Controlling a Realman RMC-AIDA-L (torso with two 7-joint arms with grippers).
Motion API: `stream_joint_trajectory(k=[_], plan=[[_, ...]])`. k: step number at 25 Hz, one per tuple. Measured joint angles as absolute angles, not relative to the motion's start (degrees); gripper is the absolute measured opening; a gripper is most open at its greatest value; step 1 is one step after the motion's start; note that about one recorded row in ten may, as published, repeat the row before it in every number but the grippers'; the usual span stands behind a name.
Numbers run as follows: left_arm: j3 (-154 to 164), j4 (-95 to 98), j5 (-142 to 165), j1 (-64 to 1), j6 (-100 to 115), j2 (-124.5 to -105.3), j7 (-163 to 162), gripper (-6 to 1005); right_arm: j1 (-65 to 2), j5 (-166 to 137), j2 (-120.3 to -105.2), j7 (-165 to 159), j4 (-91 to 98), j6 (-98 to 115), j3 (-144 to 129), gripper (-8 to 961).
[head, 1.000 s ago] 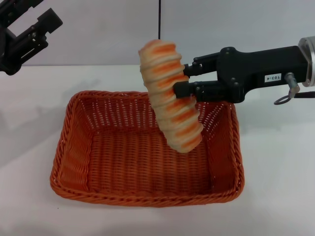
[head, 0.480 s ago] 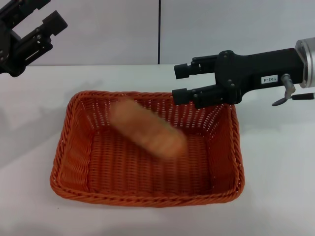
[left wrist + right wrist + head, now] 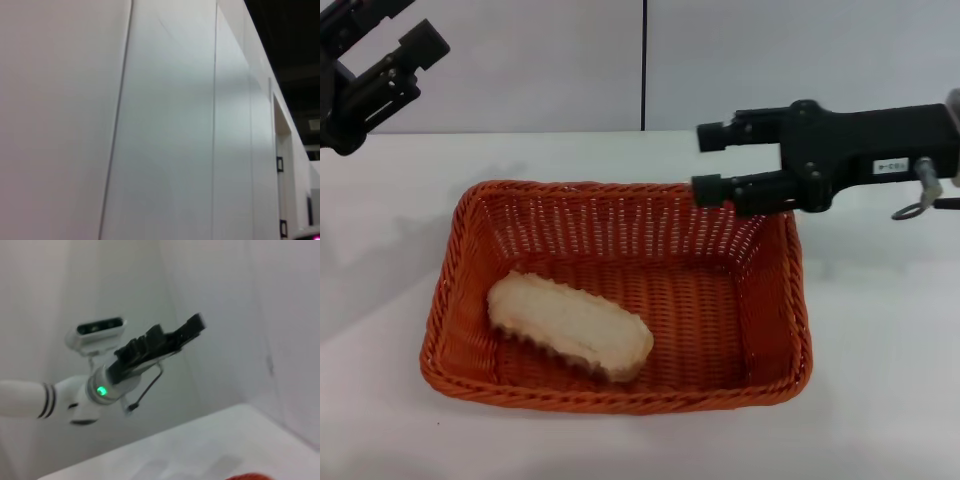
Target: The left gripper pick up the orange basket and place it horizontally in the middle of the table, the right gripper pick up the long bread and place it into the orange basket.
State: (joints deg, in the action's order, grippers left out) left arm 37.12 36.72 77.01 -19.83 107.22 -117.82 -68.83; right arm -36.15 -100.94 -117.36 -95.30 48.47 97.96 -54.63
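Observation:
The orange basket point(image 3: 775, 300) lies lengthwise across the middle of the white table point(image 3: 880, 330). Inside it, toward the left front, the long bread point(image 3: 570, 326) rests flat with its pale cream underside up. My right gripper point(image 3: 703, 162) hovers above the basket's far right rim, open and holding nothing. Raised at the far left, well clear of the basket, my left gripper point(image 3: 415, 62) is open and empty. The right wrist view shows that left gripper point(image 3: 192, 325) farther off and a sliver of the basket's rim point(image 3: 247, 476). Mostly wall shows in the left wrist view.
A pale wall with a dark vertical seam point(image 3: 644, 65) stands behind the table. Bare white tabletop surrounds the basket on all sides.
The right gripper opened and let go of the long bread, which fell and came to rest flat in the basket. The right gripper has drawn back slightly to the right.

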Motion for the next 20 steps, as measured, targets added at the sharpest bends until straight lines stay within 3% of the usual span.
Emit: stream_joint_trajectory(k=[5,11,20], plan=[[33.19,32.06,76.53,-20.31,106.62,-117.86,-65.15,709,-30.01,-94.17,-118.54,-90.54,49.05,98.05,-46.05,752],[22.44,18.97,73.56,-21.25,105.0,-117.95,-52.72,709,-19.66,-73.07,-117.78,-77.99,38.2,99.12,-29.73,752],[9.18,7.87,70.7,-21.27,101.03,-118.11,-40.99,709,-14.65,-60.89,-118.36,-50.89,23.2,99.97,-14.78,752]])
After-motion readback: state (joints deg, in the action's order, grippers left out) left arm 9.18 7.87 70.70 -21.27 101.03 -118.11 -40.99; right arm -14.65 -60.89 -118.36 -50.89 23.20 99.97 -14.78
